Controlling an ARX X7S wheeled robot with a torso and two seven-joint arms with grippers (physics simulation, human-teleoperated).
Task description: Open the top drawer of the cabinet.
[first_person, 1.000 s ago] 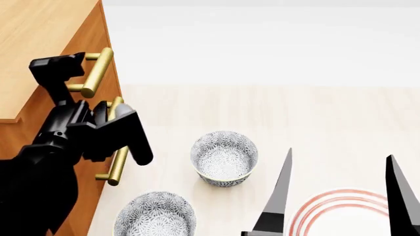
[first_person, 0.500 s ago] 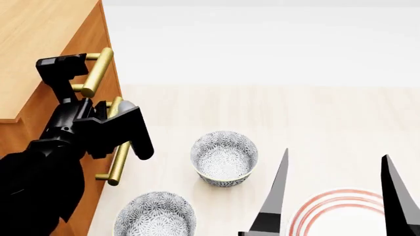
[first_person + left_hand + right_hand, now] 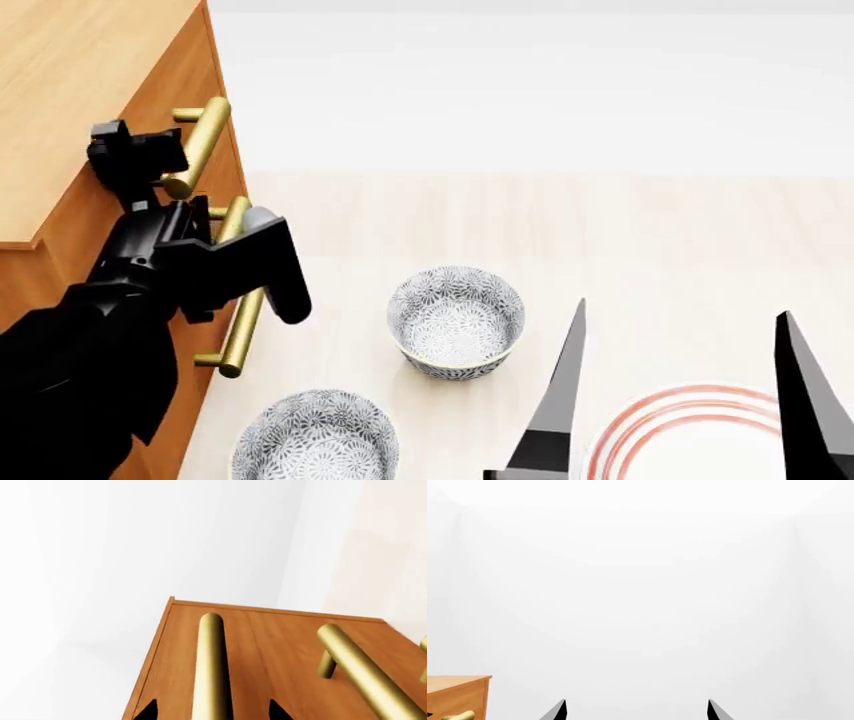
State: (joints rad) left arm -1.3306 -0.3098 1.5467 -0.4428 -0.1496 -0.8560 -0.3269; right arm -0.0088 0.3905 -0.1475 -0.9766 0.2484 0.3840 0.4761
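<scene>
My left gripper point(image 3: 171, 160) sits at the brass handle point(image 3: 198, 146) of the top drawer point(image 3: 214, 120), the uppermost front of the cabinet point(image 3: 80, 90) that stands at the left edge of the pale floor. In the left wrist view the handle point(image 3: 212, 665) runs straight between my two fingertips point(image 3: 148, 711), one on each side and a little apart from it, so the fingers look narrowed around the bar but not yet pressing on it. I judge this to be the grasping step: the drawer front shows no gap and seems fully in. Next I need to squeeze firmly on the bar, then pull straight out from the cabinet face. My right gripper point(image 3: 681, 400) hangs idle with fingers wide, above a red-ringed plate point(image 3: 674, 435) near two patterned bowls point(image 3: 455, 320). No writing or brand shows anywhere.
</scene>
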